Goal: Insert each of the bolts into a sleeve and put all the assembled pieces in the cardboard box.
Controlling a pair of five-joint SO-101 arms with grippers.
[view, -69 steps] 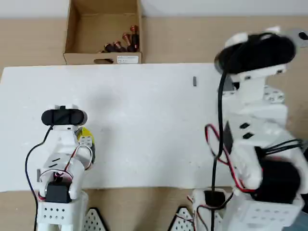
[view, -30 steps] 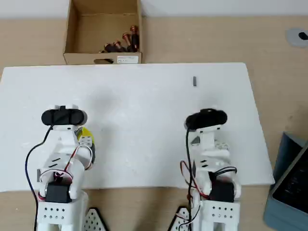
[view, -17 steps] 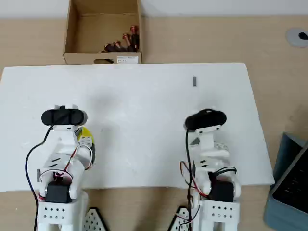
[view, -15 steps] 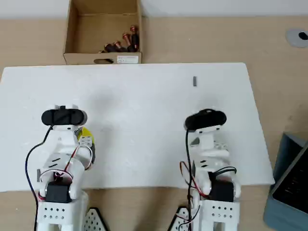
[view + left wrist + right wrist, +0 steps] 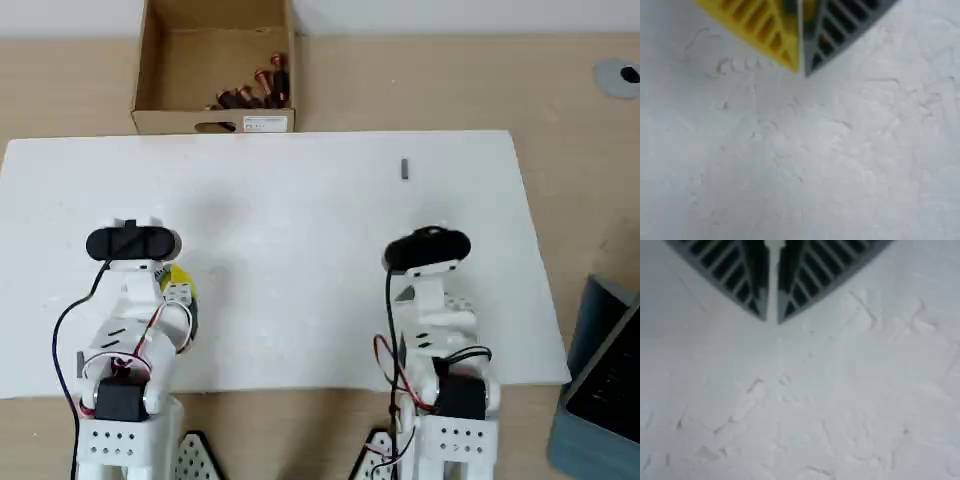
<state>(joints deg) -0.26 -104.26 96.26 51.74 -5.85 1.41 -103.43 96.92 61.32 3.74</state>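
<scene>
Surface: white mat (image 5: 300, 250) is covering wooden table (image 5: 580, 100).
Cardboard box (image 5: 170, 122): sitting beyond the mat's far edge, holding assembled pieces (image 5: 255, 90).
Left gripper (image 5: 801, 69): hovering pinched closed, empty, over mat.
Right gripper (image 5: 771, 316): hovering closed, empty, over mat.

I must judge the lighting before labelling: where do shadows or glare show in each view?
High view: soft, even light, no glare on the white mat; the cardboard box is a little shaded inside, along its walls. Left wrist view: the mat's rough surface throws small soft shadows near the left hand, no glare. Right wrist view: the same by the right hand.
</scene>
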